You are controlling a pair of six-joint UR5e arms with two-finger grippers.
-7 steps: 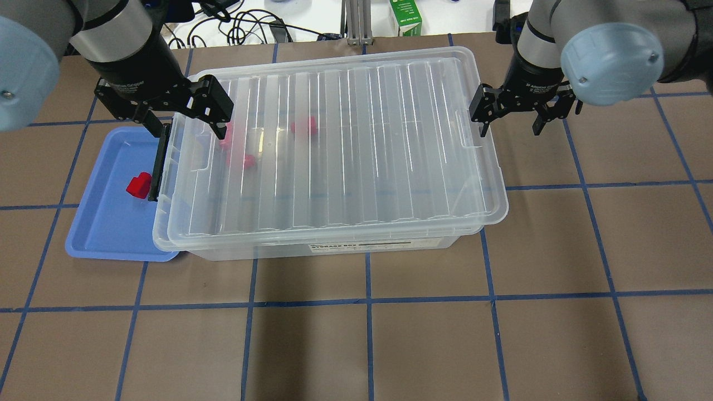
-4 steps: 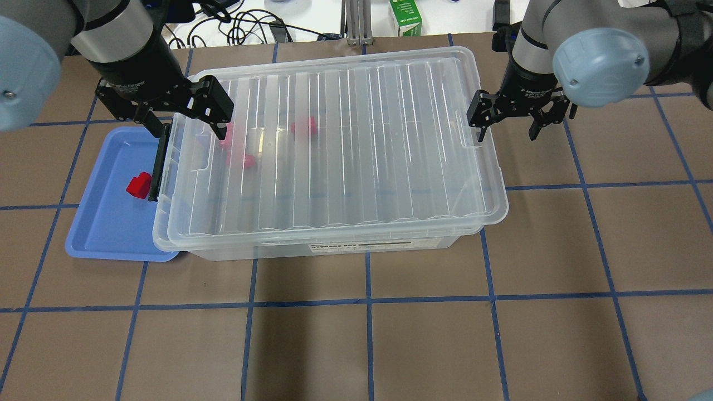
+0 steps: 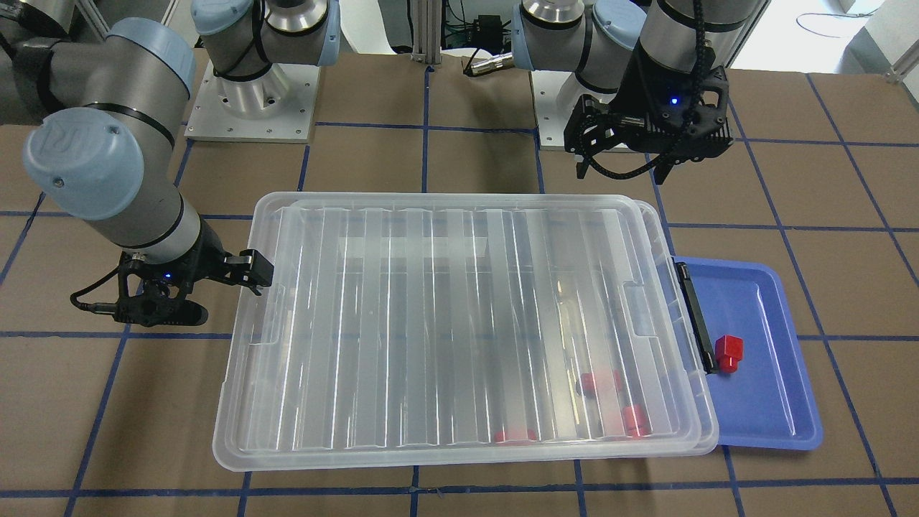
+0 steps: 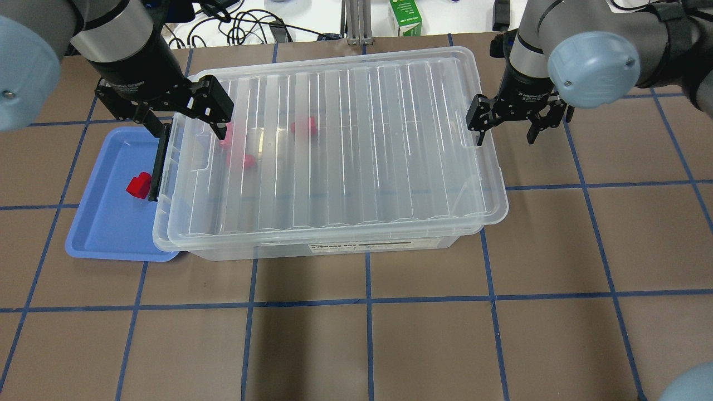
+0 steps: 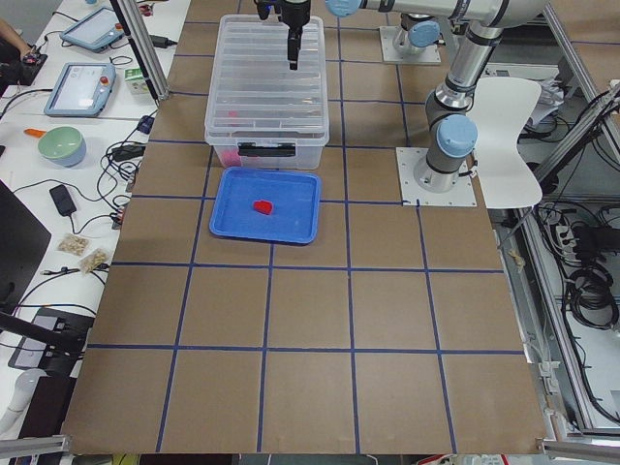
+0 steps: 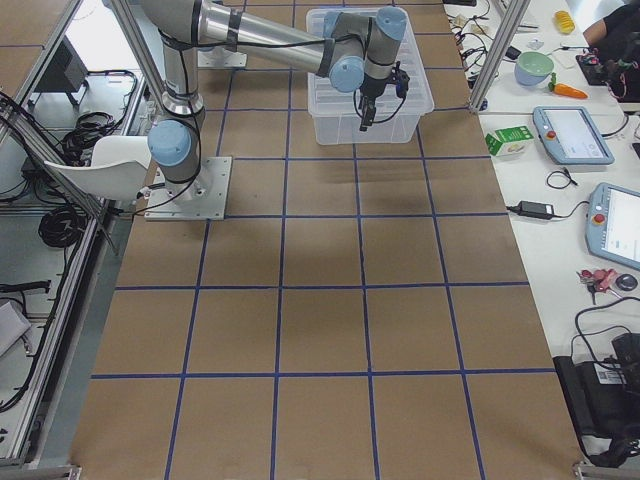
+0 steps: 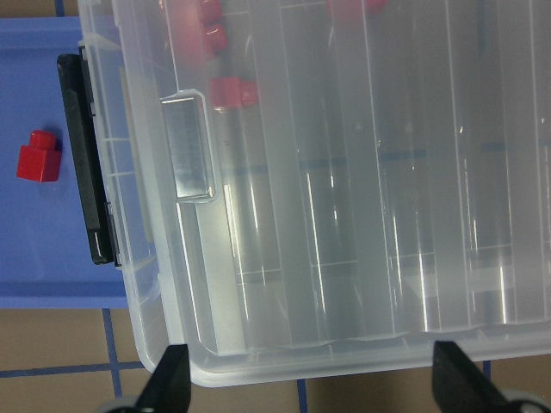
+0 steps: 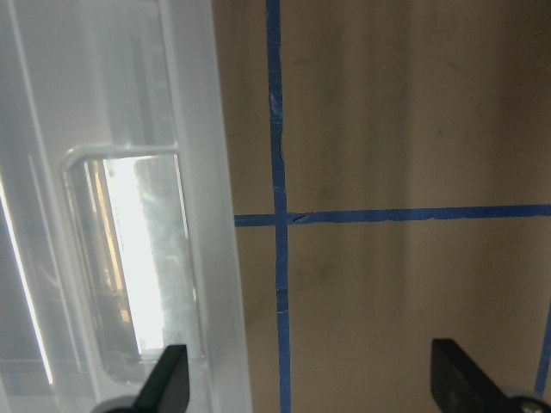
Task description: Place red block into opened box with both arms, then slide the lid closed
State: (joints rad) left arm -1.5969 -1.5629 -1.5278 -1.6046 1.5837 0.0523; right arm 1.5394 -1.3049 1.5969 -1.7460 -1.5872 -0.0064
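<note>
The clear box (image 4: 334, 248) stands mid-table with the ribbed clear lid (image 4: 362, 139) lying on it and covering nearly all of it. Three red blocks (image 4: 303, 127) show blurred through the lid near the box's left end. Another red block (image 4: 139, 185) lies in the blue tray, beside the black bar (image 4: 157, 161). My left gripper (image 4: 189, 125) hangs open above the lid's left end, holding nothing. My right gripper (image 4: 506, 135) is open at the lid's right end. One of its fingers is over the notch (image 8: 129, 258) and the other over bare table.
The blue tray (image 4: 106, 223) sits against the box's left end, partly under the lid's overhang. Cables and a green carton (image 4: 405, 19) lie beyond the far edge. Brown table with blue tape lines stretches in front of and to the right of the box.
My right gripper has moved down a little, closing in on the lid's right end. The left gripper, lid and blocks have not moved.
</note>
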